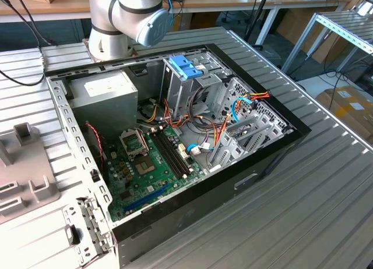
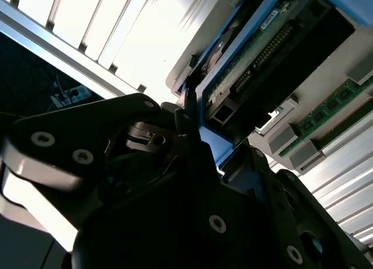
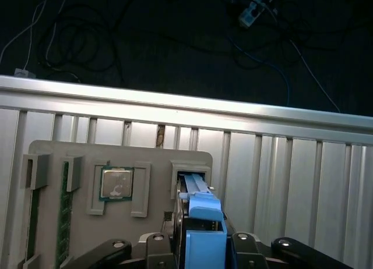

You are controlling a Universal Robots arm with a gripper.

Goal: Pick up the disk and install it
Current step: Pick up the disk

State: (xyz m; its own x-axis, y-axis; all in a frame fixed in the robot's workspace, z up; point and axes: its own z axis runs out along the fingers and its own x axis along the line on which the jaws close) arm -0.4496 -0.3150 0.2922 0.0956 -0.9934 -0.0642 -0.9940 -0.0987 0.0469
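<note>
Tray slot walls (image 3: 174, 180) close around disk (image 3: 204, 237)

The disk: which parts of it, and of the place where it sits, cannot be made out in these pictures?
- First wrist view: the disk shows its blue end; its body is hidden by the gripper shut on it and the slot of the holder.
- Second wrist view: the picture's edge cuts off the disk's far end; the gripper covers its near end.
- Exterior view: the holder is cut off at the exterior view's left.
</note>
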